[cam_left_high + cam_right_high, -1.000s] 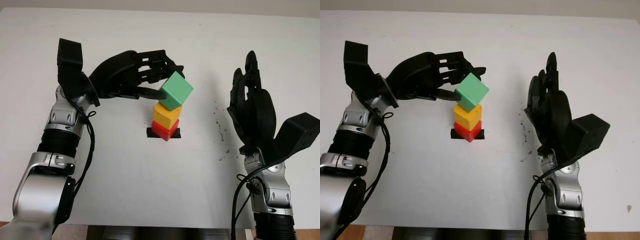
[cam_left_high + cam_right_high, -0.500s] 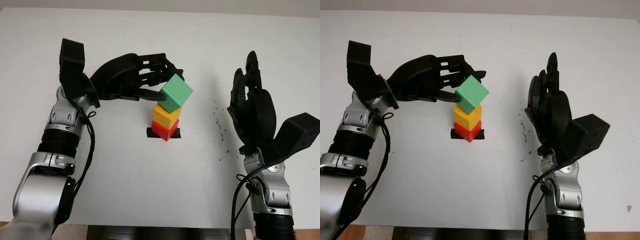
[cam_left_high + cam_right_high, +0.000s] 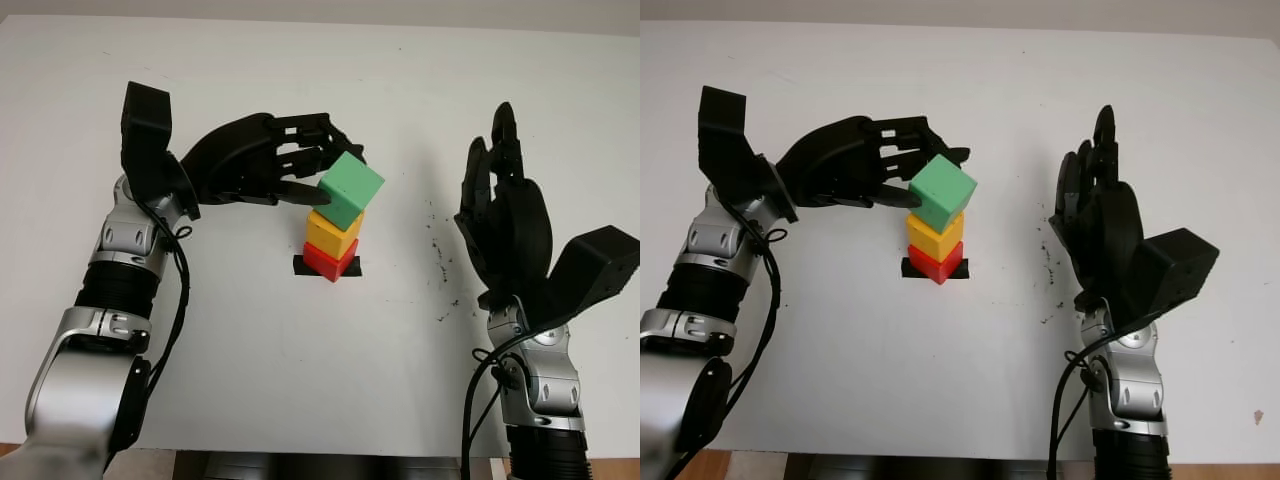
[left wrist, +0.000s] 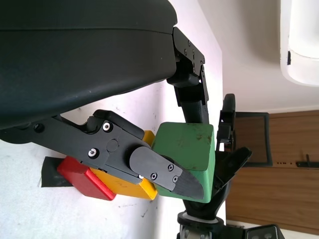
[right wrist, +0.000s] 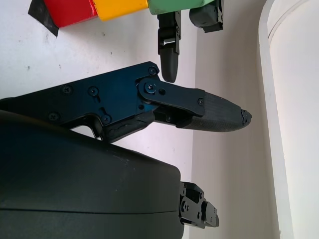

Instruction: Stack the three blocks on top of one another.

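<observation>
Blocks stand in one column near the middle of the white tabletop (image 3: 300, 400). Red block (image 3: 329, 261) at the bottom, sitting on a patch of black tape (image 3: 301, 266). Yellow block (image 3: 333, 233) rests on the red one. Green block (image 3: 348, 189) is on top, touching the yellow block, tilted and turned so one corner points toward the far right.

Left hand (image 3: 262, 166) reaches in from the left at the height of the green block. Its fingers (image 4: 164, 172) are closed on that block: in the left wrist view one grey-tipped finger lies across the block's near face and the others wrap over its far side. The green block thus sits between the fingers, gripped from two opposite sides, with its underside against the yellow block.

Right hand (image 3: 505, 225) is upright on the right side of the tabletop, well apart from the column, open and holding nothing. Scattered dark specks (image 3: 437, 248) mark the tabletop between this hand and the blocks.
</observation>
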`<state>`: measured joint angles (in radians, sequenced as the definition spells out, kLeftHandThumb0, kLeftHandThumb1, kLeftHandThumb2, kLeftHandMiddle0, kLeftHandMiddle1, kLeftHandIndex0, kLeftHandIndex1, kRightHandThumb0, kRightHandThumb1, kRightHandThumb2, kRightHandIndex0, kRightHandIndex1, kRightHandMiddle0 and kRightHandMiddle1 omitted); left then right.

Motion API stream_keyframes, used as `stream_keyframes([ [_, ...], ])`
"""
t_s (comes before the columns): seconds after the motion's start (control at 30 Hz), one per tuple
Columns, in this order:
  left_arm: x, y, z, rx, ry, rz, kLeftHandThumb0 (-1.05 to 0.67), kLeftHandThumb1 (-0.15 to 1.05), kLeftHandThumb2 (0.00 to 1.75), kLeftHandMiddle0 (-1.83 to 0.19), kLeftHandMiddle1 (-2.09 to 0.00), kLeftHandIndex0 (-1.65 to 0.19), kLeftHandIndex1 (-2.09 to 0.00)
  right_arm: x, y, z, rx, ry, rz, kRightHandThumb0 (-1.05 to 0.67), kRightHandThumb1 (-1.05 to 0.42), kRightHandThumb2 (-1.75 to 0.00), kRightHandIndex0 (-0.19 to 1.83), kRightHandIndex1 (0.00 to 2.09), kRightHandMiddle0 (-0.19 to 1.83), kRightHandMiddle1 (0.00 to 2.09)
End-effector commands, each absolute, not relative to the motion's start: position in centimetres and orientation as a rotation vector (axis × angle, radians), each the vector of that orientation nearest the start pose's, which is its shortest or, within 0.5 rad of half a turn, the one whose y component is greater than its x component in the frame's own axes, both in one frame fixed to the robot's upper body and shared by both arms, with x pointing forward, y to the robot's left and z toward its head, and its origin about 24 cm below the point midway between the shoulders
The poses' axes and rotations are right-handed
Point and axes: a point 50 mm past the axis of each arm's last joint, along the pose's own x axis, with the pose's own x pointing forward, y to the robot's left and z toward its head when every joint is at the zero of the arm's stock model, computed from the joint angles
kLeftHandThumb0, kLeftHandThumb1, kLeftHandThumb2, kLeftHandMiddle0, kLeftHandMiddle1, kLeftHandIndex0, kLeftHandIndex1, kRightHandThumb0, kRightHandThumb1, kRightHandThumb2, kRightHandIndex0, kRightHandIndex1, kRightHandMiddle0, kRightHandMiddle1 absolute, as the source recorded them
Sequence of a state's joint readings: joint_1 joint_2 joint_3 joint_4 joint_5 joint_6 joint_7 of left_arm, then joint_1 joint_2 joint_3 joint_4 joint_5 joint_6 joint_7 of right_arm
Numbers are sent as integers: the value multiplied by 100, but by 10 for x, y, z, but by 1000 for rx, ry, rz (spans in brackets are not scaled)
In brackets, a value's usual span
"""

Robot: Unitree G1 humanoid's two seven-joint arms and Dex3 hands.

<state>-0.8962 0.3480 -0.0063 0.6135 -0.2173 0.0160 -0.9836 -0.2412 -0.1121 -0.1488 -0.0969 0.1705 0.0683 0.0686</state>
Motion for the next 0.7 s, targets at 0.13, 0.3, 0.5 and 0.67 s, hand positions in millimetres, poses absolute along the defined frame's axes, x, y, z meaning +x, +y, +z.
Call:
stream_keyframes([
  [0.13,375,142,184,220,-145,-992,-49,98,5,-18,-6,-52,-127,287,-186,124,55,-280,12,-70,-105,-65,-19,0,-19,0],
  [0.3,377,144,184,238,-139,-987,-48,100,6,-17,-5,-51,-128,287,-185,124,49,-280,19,-69,-105,-67,-19,0,-19,0],
  [0.5,379,146,183,253,-140,-973,-47,100,5,-18,-5,-51,-131,286,-186,124,50,-276,16,-69,-105,-66,-19,0,-19,0],
  [0.67,380,149,183,273,-146,-951,-46,100,6,-18,-6,-48,-137,286,-187,123,40,-273,32,-68,-105,-67,-19,0,-19,0],
])
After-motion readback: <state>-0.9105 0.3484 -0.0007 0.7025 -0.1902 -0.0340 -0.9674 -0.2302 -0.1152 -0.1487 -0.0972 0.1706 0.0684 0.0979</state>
